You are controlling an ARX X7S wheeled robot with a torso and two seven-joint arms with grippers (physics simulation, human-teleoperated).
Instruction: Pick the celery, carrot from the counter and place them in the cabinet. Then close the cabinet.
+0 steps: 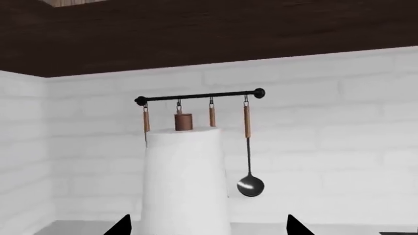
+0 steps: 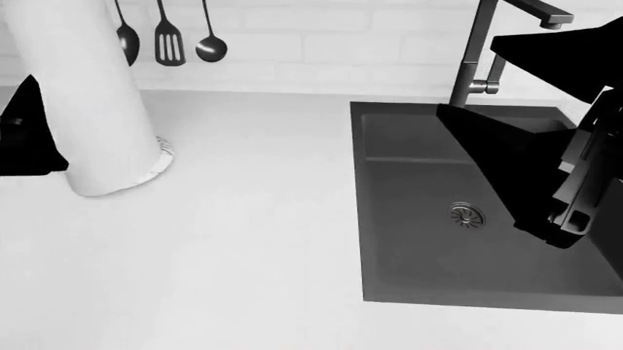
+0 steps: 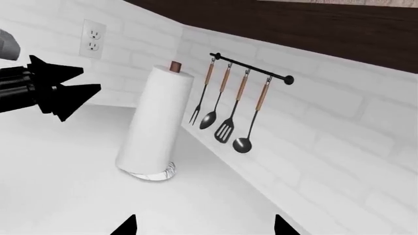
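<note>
Both jaws spread – left gripper (image 3: 77, 85) beside paper towel roll (image 2: 83, 102); counter (image 2: 244, 255) below.

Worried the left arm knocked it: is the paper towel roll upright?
Upright: the paper towel roll stands on its base on the counter, spindle pointing up.

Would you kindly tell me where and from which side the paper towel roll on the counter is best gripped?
Probably across its white body at mid height, coming in level from the open counter side. The paper towel roll stands upright, a straight cylinder, with the wall close behind. The open fingertips of the left gripper show wider apart than it.
</note>
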